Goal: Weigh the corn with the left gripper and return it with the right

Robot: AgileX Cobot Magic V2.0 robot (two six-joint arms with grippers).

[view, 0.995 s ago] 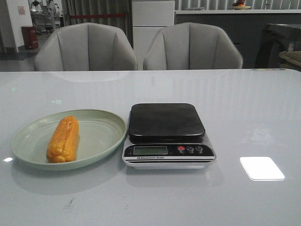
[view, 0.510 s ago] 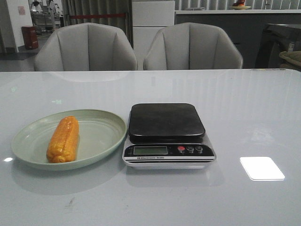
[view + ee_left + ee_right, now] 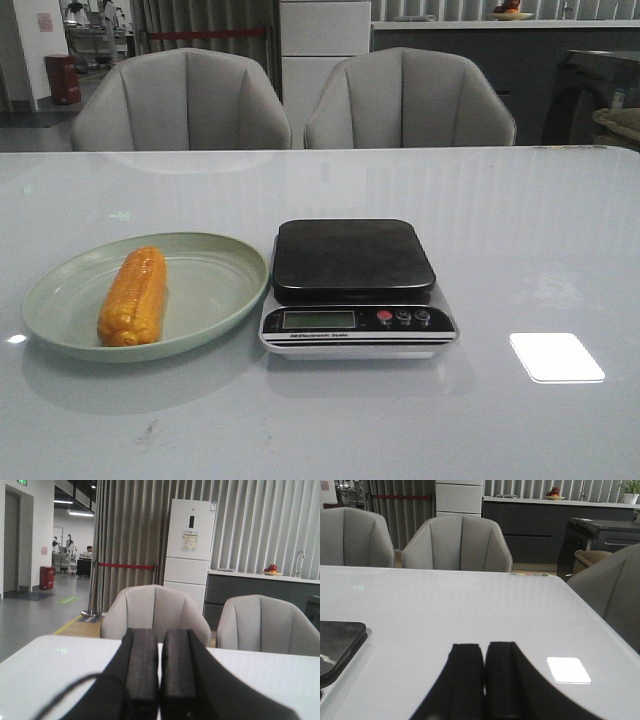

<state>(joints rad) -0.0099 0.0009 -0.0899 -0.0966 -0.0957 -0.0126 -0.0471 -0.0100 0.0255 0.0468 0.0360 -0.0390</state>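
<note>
You are facing a glossy white table [image 3: 520, 250] with two grey armchairs [image 3: 180, 100] behind it and a counter and tall white cabinet further back. Across the last second nothing on that table has shifted: the corn [image 3: 134, 296] lies where it lay, lengthwise in the pale green plate [image 3: 215, 290], and the scale [image 3: 355, 285] just beside the plate has an empty black platform. So treat the task as not yet started; the pick-up is yours to begin.

The left tool [image 3: 159, 680] shows in its wrist view with both black fingers slightly apart and nothing between them, aimed out level over the table toward the chairs. The right tool [image 3: 484, 680] is likewise slightly open and empty, with a corner of the scale at the edge of its view.

Neither arm appears in the front view, so you cannot judge how far each sits from the plate. The left wrist camera does not see the corn at all. The scale's display is too small to read.
</note>
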